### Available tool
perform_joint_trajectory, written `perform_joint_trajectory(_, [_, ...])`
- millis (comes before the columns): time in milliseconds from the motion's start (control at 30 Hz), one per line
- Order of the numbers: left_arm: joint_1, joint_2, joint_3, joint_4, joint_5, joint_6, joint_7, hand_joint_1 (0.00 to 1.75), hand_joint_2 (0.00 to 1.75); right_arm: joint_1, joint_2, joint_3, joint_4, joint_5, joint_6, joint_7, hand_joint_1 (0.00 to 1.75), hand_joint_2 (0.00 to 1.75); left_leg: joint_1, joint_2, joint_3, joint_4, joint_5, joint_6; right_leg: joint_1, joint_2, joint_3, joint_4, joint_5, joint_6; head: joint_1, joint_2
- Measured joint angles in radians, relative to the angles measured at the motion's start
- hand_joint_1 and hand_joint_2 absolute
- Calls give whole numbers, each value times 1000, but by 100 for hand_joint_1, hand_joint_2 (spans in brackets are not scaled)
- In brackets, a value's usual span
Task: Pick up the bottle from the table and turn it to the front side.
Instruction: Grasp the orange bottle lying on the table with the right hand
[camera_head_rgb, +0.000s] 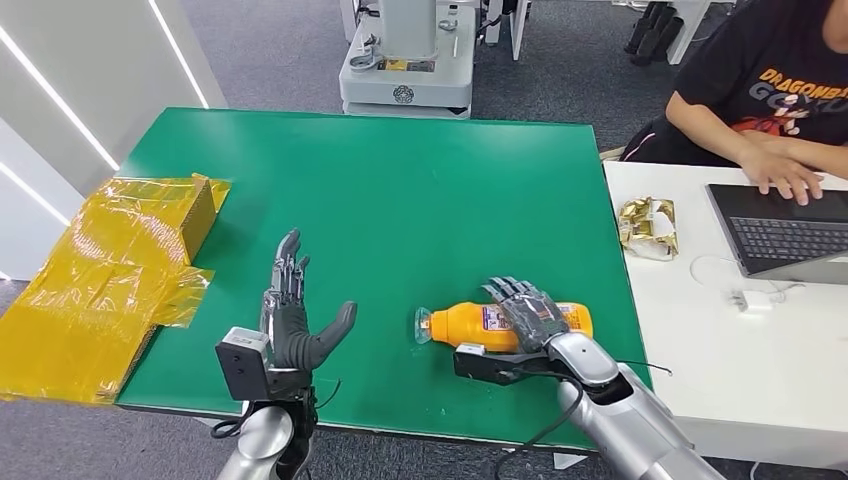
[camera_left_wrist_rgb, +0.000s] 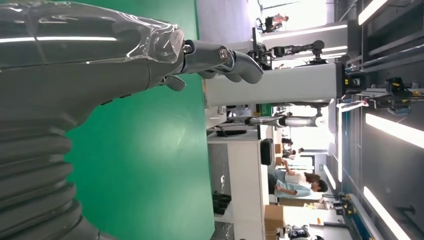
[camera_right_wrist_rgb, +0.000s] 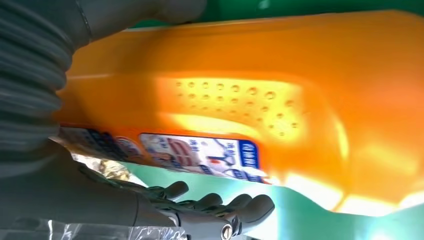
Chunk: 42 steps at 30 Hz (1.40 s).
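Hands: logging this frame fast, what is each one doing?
Left hand: open, holding nothing.
Right hand: over the orange bottle; whether it grips cannot be told.

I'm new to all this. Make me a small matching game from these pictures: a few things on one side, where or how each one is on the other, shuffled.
Things:
1. orange plastic bottle
2. crinkled yellow plastic sheet
3. left hand
4. dark laptop

Places or states:
A. on the white desk, a person's hand on it
B. lying on its side under the right hand
C. draped over the green table's left edge
D. fingers apart, holding nothing

Pairs: 1-B, 2-C, 3-D, 4-A
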Motion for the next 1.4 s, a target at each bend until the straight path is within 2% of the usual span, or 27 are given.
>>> perform_joint_trajectory(333, [10, -3, 12, -9, -4, -1, 1, 0, 175, 64, -33, -40, -97, 40, -50, 28, 0, 175, 0, 0, 0, 0, -1, 1, 0, 0, -1, 0, 0, 0, 0, 0])
perform_joint_trajectory(567, [25, -3, 24, -31, -16, -10, 6, 0, 175, 163, -77, -95, -232, 56, -10, 63, 0, 175, 0, 0, -1, 0, -1, 1, 0, 0, -1, 0, -1, 0, 0, 0])
perform_joint_trajectory(833, [38, -5, 26, -43, -19, -18, 11, 0, 175, 240, -113, -161, -305, 61, -1, 74, 0, 175, 0, 0, -1, 0, -1, 1, 0, 0, -1, 0, 0, 1, 0, 0])
perform_joint_trajectory(1133, [46, -6, 31, -44, -24, -26, 11, 0, 175, 359, -155, -266, -409, 44, 61, 84, 0, 175, 0, -1, -1, 0, -2, 2, 0, -1, -1, -1, -1, 1, 0, 0])
perform_joint_trajectory(1400, [48, -2, 31, -44, -21, -25, 6, 0, 175, 371, -174, -338, -399, 16, 79, 66, 0, 175, 0, 0, -1, 0, -2, 2, 0, -1, 0, -2, 0, 2, 0, 0])
